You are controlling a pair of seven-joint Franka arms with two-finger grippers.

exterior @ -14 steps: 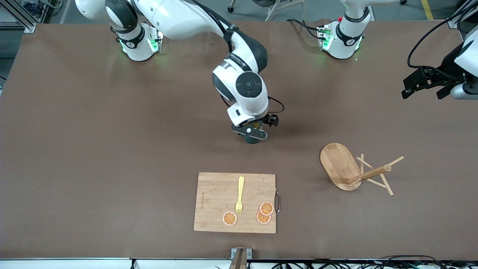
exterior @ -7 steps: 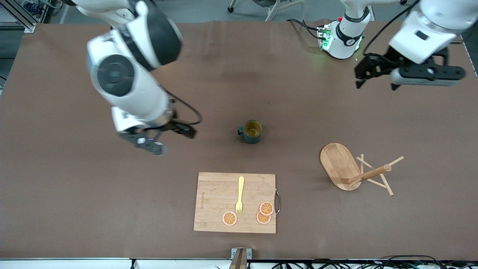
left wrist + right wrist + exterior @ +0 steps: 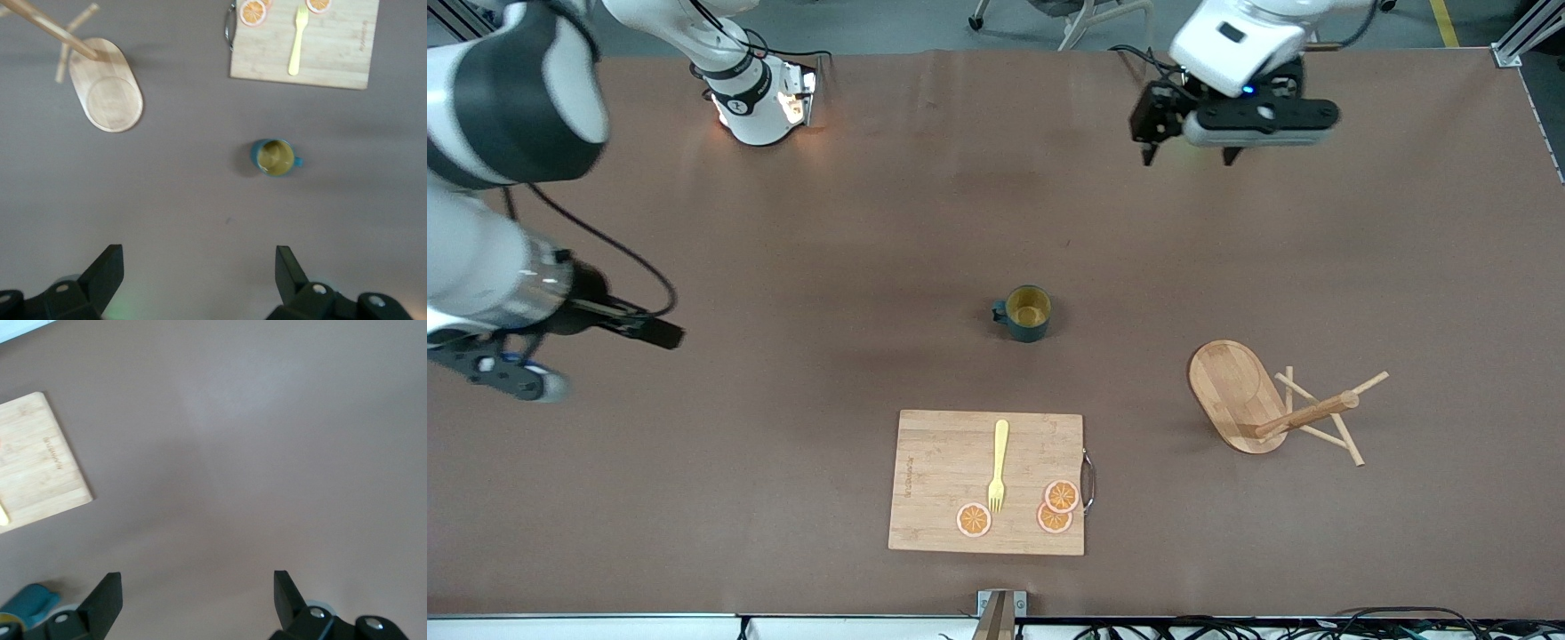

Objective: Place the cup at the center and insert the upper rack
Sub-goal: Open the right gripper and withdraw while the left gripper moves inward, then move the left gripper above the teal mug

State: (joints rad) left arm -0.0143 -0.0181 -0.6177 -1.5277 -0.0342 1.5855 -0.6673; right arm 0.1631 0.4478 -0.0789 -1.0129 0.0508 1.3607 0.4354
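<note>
The cup (image 3: pixel 1028 312) stands upright in the middle of the tabletop (image 3: pixel 783 267), all by itself. The upper rack (image 3: pixel 1272 402) stands upright toward my left arm's end, a bit nearer the front camera than the cup. My left hand (image 3: pixel 1192 151) hangs over the bare tabletop close to its base, fingers wide, holding nothing. My right hand (image 3: pixel 511 378) hangs over my right arm's end of the tabletop, wide too and holding nothing. The cutting board (image 3: pixel 987 482) with a fork (image 3: pixel 998 467) and orange slices (image 3: pixel 1055 507) sits nearer the front camera than the cup.
</note>
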